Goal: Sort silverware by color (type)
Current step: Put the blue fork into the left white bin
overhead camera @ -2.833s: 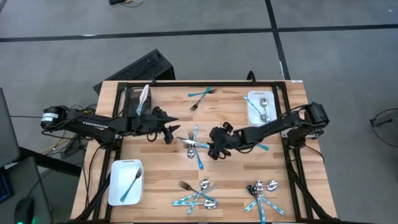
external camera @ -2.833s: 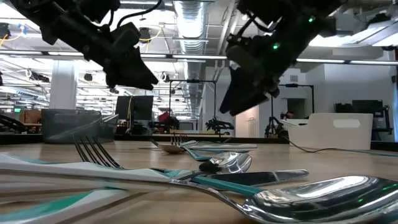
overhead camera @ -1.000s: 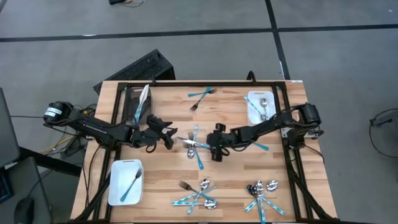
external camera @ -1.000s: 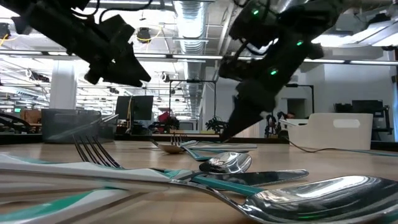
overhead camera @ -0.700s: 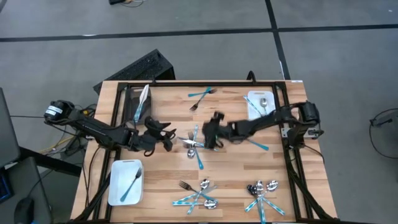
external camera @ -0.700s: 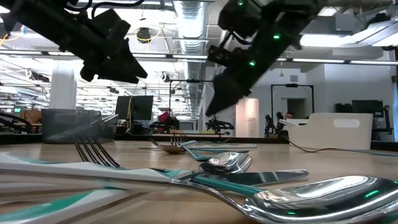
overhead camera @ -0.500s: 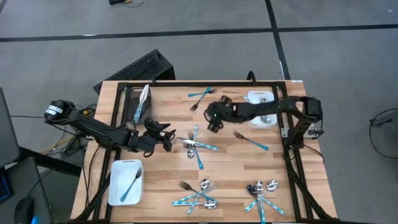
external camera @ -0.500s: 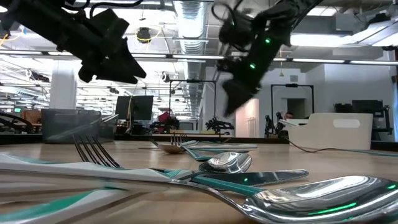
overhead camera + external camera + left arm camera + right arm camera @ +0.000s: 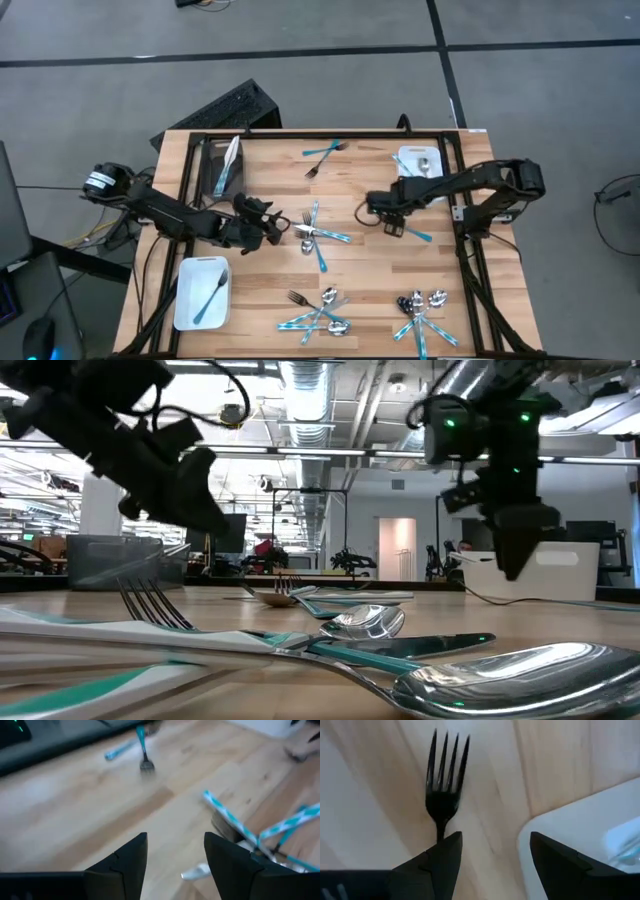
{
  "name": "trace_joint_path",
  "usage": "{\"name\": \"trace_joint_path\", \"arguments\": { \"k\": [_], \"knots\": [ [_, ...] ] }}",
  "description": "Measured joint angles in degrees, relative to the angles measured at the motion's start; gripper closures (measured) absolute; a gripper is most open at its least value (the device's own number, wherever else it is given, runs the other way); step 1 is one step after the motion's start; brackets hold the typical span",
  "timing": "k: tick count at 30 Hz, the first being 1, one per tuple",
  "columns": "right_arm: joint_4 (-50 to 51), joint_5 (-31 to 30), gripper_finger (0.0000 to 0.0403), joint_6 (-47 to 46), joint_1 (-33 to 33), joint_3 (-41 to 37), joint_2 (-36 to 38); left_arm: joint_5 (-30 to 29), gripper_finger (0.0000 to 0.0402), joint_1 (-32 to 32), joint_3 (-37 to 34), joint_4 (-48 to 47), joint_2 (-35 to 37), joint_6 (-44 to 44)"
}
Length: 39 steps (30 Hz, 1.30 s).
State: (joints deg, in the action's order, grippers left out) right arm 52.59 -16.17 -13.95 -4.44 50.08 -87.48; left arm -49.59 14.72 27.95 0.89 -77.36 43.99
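I am holding the right claw (image 9: 377, 208) wide open and empty just above the teal-handled fork (image 9: 404, 226), which is lying flat on the desk (image 9: 270, 180) beside the white bin (image 9: 405, 187). In the right wrist view the fork's tines (image 9: 445, 765) are showing ahead of my fingertips (image 9: 445, 855), and the bin's corner (image 9: 560, 830) is sitting right alongside. My worry is that the far finger is coming down on the bin's rim instead of the wood, shoving the bin or skating the fork away. A fork this flat is also likely to slip out of a shallow pinch.

The left claw (image 9: 272, 229) is hanging open and empty beside the crossed pile (image 9: 314, 234) of teal and silver pieces, further from the bin. Its fingers (image 9: 127, 860) are framing bare wood short of the pile, so reaching in now is risking dragging several overlapping pieces at once.
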Motion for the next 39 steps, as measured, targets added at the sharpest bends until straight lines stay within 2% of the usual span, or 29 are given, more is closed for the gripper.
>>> {"name": "trace_joint_path", "arguments": {
  "k": [7,13,19,25,31,36,39],
  "knots": [
    [-5.1,2.4,0.0143,-2.8,0.1,-6.8,1.5,8.4,0.0219,-1.0,0.0,0.2,-4.9,3.6],
    [-6.4,1.9,0.0143,-3.3,1.8,-8.6,1.1,10.3,0.0219,-2.0,0.0,1.3,-5.1,3.9],
    [-5.6,-3.1,0.0143,0.3,1.6,-6.6,2.9,9.7,0.0219,-4.4,0.0,7.8,-5.0,-4.3],
    [-3.4,-3.3,0.0143,0.2,1.2,-3.7,7.7,15.3,0.0219,-6.8,0.1,13.4,-5.0,-9.1],
    [-3.5,4.5,0.0143,-4.1,4.8,-3.7,11.0,17.0,0.0219,-7.0,0.1,12.3,-5.0,-9.6],
    [-3.0,6.3,0.0143,-4.6,9.3,-3.6,9.9,17.5,0.0219,-7.0,0.1,9.7,-5.1,-9.6],
    [-2.1,7.5,0.0143,-4.3,9.8,-3.7,8.4,16.9,0.0219,-7.1,0.1,9.0,-5.1,-9.6]
  ]
}}
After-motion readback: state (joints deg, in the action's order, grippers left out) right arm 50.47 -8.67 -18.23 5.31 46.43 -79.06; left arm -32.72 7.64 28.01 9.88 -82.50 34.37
